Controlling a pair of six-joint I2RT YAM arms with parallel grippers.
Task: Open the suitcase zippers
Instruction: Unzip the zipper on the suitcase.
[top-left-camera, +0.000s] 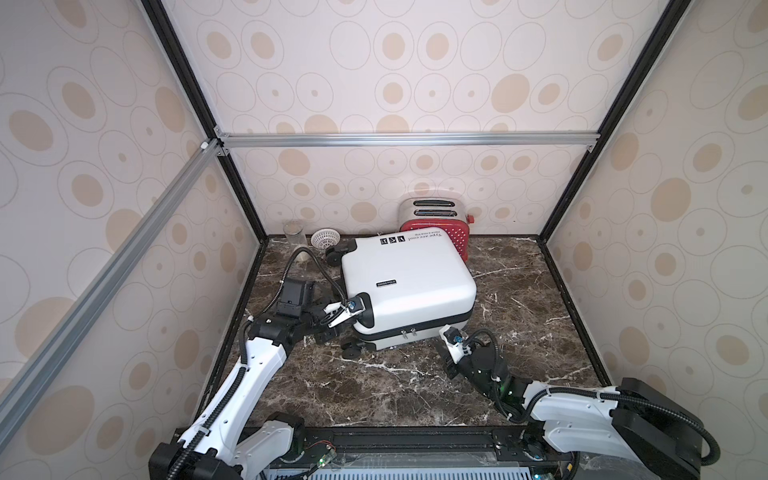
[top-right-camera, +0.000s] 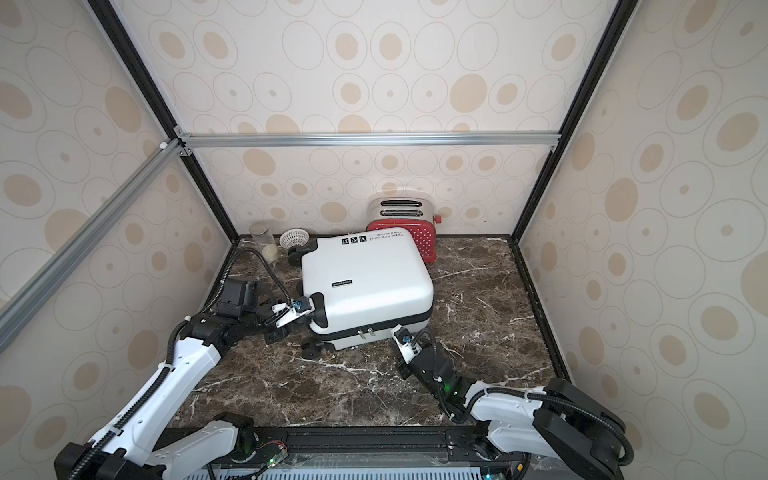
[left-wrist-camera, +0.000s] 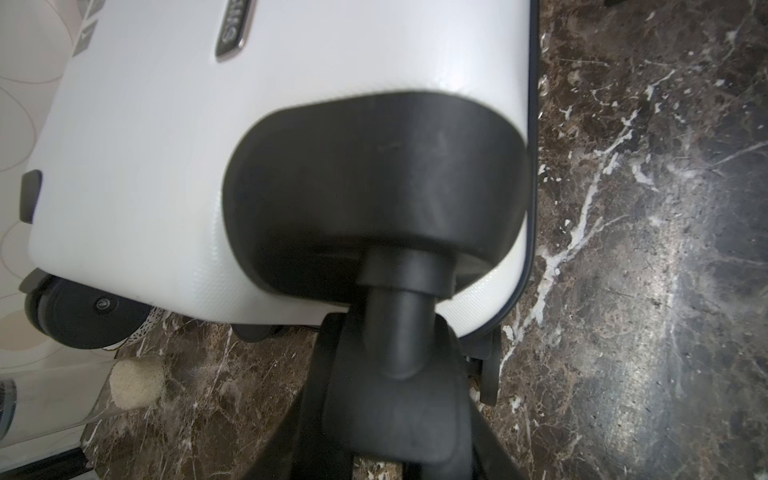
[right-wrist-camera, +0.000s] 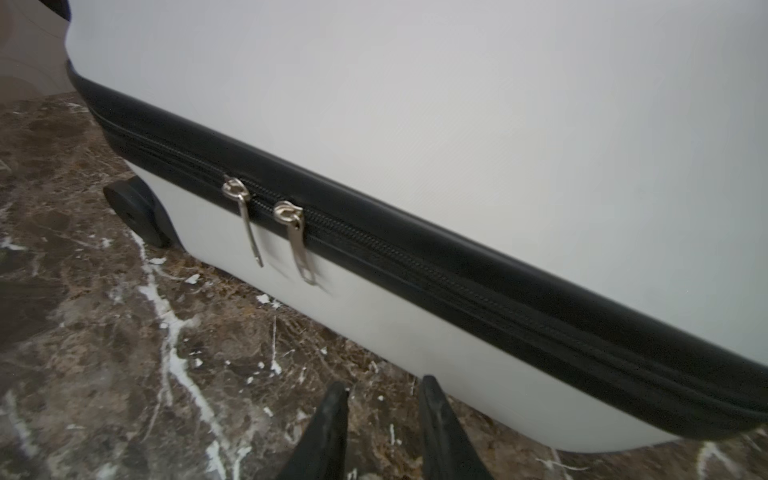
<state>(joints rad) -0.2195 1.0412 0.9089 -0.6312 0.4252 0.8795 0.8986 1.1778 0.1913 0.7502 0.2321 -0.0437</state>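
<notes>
Hanging side by side off the black zipper band (right-wrist-camera: 457, 270), two silver pull tabs (right-wrist-camera: 299, 245) droop over the lower white shell; the band looks fully closed along the stretch in view.

Band's long axis runs along the near side wall of the suitcase (top-left-camera: 407, 282), roughly crosswise to the robot, slanting a little away toward the right.

Suitcase lies flat on the marble tabletop (top-left-camera: 415, 399), left of centre, wheels toward the left; far corner just in front of the red toaster (top-left-camera: 440, 232), contact not clear.

Right fingers (right-wrist-camera: 332, 424) sit low over the tabletop, parted with bare marble between them, gripping nothing; they are just beside the lower shell, and the tabs lie to their left along the band, near but apart.

Left fingers (top-left-camera: 343, 321) are at the near left corner, closed on the black caster (left-wrist-camera: 399, 332) under the corner housing; bracing the case, by my reading.

Right arm is plainly the nearer to the tabs. Judgement: the coming move is a short slide leftward along the wall, then a pinch on the nearer tab and a pull along the band's axis, not across it.
</notes>
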